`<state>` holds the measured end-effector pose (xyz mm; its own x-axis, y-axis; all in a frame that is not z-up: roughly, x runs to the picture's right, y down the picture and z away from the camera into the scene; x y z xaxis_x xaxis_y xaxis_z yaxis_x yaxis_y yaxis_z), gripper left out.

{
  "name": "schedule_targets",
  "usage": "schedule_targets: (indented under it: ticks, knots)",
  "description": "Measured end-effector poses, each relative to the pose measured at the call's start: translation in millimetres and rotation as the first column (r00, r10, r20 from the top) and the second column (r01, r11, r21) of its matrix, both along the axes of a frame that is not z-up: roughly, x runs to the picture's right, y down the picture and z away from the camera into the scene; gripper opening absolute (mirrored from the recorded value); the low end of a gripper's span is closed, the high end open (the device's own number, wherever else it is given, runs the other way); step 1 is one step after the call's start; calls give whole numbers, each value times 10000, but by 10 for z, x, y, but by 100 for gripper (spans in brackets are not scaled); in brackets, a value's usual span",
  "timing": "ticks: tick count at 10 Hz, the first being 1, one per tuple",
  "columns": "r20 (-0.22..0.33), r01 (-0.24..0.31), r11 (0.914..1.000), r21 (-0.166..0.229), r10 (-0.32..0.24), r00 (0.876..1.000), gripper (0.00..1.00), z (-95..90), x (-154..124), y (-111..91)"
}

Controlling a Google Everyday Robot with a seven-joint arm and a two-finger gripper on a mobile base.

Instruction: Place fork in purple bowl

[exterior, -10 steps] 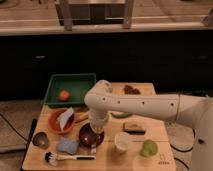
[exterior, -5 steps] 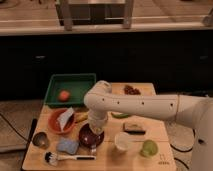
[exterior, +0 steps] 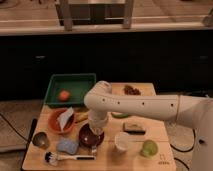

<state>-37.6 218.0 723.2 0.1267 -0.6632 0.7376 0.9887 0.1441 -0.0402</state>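
Wooden table [exterior: 165, 136], pale-toned, is set before dark cabinet fronts [exterior: 150, 55] under a light counter [exterior: 100, 29]; on it are listed a green tray [exterior: 72, 77] at back-left, orange-red bowl [exterior: 55, 127] w/ white card [exterior: 65, 119], sm. grey metal bowl [exterior: 40, 140], blue sponge [exterior: 67, 146], dish brush [exterior: 67, 158] and white cup [exterior: 121, 142]. Gripper [exterior: 95, 131] is held down from white arm [exterior: 140, 106] directly over purple bowl [exterior: 85, 137] at front-centre; its degree of opening cannot be told. Fork is not made out apart from gripper, so whether it is held or lies in the bowl cannot be told.
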Motion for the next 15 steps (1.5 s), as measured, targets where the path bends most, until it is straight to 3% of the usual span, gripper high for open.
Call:
schedule_targets:
  ticks: [6, 7, 15]
  knots:
    - [94, 225, 9997, -25, -225, 9997, 73, 10, -93, -125]
    - [112, 249, 9997, -48, -248, 9996, 79, 21, -106, -142]
    - [211, 351, 9990, -292, -345, 9992, 80, 91, -127, -173]
